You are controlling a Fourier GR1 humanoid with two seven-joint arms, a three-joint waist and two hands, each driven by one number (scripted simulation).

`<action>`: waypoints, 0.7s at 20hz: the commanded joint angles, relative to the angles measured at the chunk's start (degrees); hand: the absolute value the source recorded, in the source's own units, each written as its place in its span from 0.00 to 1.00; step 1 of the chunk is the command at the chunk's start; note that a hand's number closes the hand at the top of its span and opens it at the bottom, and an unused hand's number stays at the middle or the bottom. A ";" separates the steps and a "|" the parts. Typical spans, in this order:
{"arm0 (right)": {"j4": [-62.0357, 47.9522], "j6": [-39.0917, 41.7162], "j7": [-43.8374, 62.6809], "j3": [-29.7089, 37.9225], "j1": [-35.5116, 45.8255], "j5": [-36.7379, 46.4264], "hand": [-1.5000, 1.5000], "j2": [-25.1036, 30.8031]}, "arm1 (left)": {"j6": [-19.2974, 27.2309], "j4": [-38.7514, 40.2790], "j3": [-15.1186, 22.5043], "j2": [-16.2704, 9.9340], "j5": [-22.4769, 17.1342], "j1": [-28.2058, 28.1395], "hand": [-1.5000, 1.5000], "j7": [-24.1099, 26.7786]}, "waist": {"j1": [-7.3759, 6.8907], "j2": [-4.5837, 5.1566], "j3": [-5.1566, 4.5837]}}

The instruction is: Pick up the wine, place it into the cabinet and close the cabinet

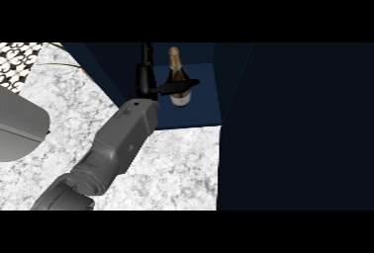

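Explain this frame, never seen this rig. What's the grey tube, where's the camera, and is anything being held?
One picture, taken from the robot's head, looking steeply down at a marble counter. The grey tube is a forearm of the humanoid robot, coming up from the lower edge; which arm it is cannot be told from this view alone. It ends in a black hand. That hand reaches into an open dark blue cabinet, where a wine bottle with a gold foil top stands upright. The thumb crosses the front of the bottle, so the hand appears to hold it, though the fingers are partly hidden. The big dark panel on the right looks like the cabinet's door. A grey object sits at the left edge.
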State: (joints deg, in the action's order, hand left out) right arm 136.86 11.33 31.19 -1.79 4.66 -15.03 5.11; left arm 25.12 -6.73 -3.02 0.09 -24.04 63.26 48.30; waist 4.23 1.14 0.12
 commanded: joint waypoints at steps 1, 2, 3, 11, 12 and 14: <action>0.95 1.30 -3.50 -1.26 -3.19 0.22 0.00 -1.51 | -2.41 0.79 -0.31 -1.49 0.33 -1.91 0.00 0.19 | -1.02 0.04 -0.14; 3.42 -0.71 1.44 -1.25 -0.73 -0.82 0.00 -0.55 | -4.33 0.47 -0.65 -0.09 -0.39 -5.42 0.00 3.63 | -0.97 0.00 -0.22; 3.14 -2.05 2.27 -0.20 1.19 -1.31 0.00 -0.68 | -4.50 0.09 -1.13 -0.39 -0.66 -2.73 0.00 1.66 | -0.99 0.07 -0.22; 2.87 -1.34 1.33 -1.40 -0.28 -1.27 0.00 -0.78 | -6.69 -0.10 -0.25 -0.09 -3.71 -3.66 0.00 1.95 | -0.51 -0.32 -0.19; 1.65 -1.79 1.10 -2.03 0.49 -0.43 0.00 -1.33 | -8.45 -0.46 -0.20 -0.09 -4.34 -4.64 0.00 2.21 | -0.88 -0.41 -0.19; 3.41 -1.52 1.46 -1.65 -0.55 -0.37 0.00 -0.69 | -9.87 -0.76 0.29 -0.09 -4.87 -6.31 0.00 3.34 | -1.12 -0.54 -0.17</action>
State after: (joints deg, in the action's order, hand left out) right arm 136.91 10.05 31.97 -3.55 5.39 -14.75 4.45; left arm 18.80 -7.62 -1.74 0.11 -26.77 62.34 49.69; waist 4.39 0.77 0.08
